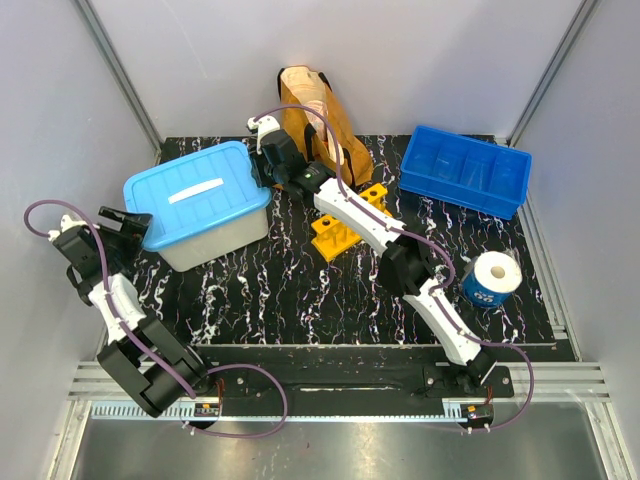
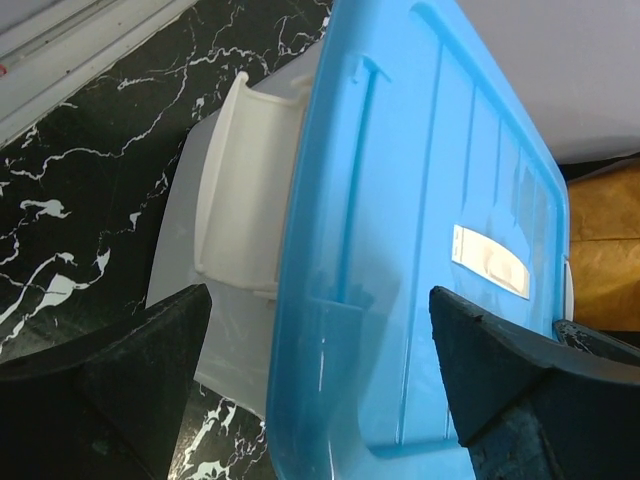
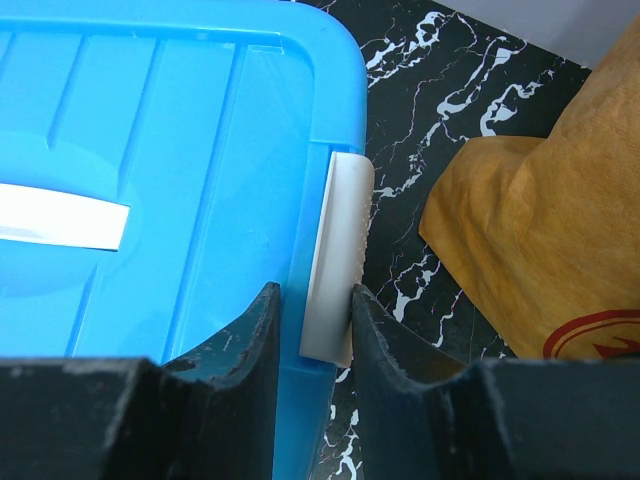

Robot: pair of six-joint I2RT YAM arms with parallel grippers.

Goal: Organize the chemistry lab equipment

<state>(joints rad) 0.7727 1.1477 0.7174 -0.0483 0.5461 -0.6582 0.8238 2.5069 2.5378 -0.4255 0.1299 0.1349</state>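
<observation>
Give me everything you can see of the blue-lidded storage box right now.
The storage box is a translucent white tub under a closed light-blue ribbed lid with a flat white handle. It sits upright on the black marbled table, back left. White latches fold down at both ends: the right gripper pinches the right latch; the open left gripper straddles the end with the left latch, not visibly touching.

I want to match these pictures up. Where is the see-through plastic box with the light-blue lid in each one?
Top external: the clear plastic box with the light-blue lid sits left of centre, at the back.
Left wrist: it fills the middle and right.
Right wrist: it fills the upper left, its white side latch between the fingers of the right end effector.
Shared landmark: the white handle on its lid.
</observation>
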